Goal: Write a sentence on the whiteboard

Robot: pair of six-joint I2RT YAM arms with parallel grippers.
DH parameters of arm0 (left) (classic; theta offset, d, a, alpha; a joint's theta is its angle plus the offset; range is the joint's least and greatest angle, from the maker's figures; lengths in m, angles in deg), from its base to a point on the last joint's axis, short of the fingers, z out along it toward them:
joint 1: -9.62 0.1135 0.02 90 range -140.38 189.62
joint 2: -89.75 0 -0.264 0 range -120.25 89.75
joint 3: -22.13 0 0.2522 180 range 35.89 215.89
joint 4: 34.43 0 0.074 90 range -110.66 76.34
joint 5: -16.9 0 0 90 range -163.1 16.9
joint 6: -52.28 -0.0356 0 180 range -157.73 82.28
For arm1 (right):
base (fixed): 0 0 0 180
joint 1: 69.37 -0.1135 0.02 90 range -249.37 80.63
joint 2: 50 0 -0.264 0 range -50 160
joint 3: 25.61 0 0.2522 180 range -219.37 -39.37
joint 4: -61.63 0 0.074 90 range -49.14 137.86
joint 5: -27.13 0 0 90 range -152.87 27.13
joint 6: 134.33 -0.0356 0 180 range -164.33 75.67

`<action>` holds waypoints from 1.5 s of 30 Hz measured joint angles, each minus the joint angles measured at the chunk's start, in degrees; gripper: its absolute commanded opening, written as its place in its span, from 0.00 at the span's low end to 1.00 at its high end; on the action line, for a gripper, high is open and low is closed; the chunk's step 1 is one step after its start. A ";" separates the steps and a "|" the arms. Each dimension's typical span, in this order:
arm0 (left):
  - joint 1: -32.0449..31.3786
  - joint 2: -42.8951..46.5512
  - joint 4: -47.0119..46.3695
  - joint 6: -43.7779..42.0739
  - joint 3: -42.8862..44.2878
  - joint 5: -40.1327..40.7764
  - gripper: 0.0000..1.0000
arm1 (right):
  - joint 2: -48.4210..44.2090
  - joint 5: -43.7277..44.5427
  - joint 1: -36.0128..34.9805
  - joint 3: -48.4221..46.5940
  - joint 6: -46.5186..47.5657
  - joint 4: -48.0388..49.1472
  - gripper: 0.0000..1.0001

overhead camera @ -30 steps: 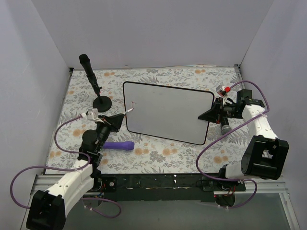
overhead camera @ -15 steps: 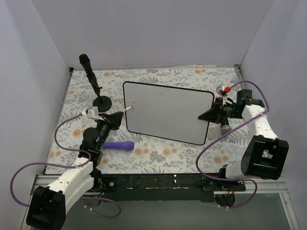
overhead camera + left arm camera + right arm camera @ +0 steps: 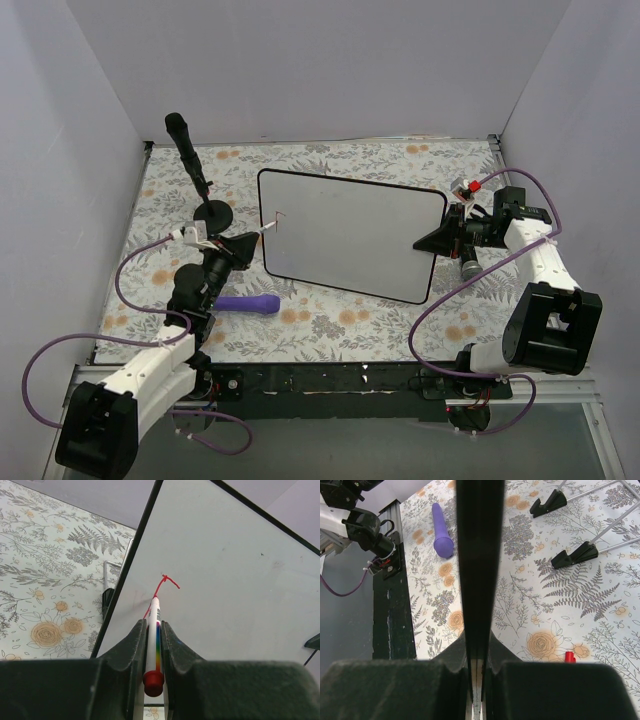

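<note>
Pressing marker (image 3: 154,645) to whiteboard (image 3: 350,235) with the clamped left gripper (image 3: 152,630), pinching the board's edge with the right gripper (image 3: 431,240), risking a wobbly sentence (image 3: 167,581) through any slip there

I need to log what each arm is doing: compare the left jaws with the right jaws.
The left jaws grip a marker; the right jaws clamp the right edge of the whiteboard. The left jaws point toward the board's face, with the marker tip at a short red stroke; the right jaws meet the board edge-on. Both are shut on something.
</note>
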 measured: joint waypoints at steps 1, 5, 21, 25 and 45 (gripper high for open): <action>0.00 -0.20 -0.17 0.02 0.00 -0.33 0.00 | 0.00 0.00 0.00 0.00 -0.04 0.00 0.01; 0.00 -1.01 -1.05 0.28 0.00 -1.62 0.00 | 0.00 0.02 0.02 0.00 -0.11 -0.07 0.01; 0.00 -0.79 -0.79 1.36 0.07 -5.57 0.00 | 0.00 0.02 0.02 0.00 0.42 0.13 0.01; 0.00 3.72 2.45 1.25 1.07 -5.57 0.00 | 0.00 0.02 0.02 0.00 0.46 0.13 0.01; 0.00 12.00 16.41 2.47 2.69 -7.10 0.00 | 0.00 0.07 0.02 0.00 0.39 0.13 0.01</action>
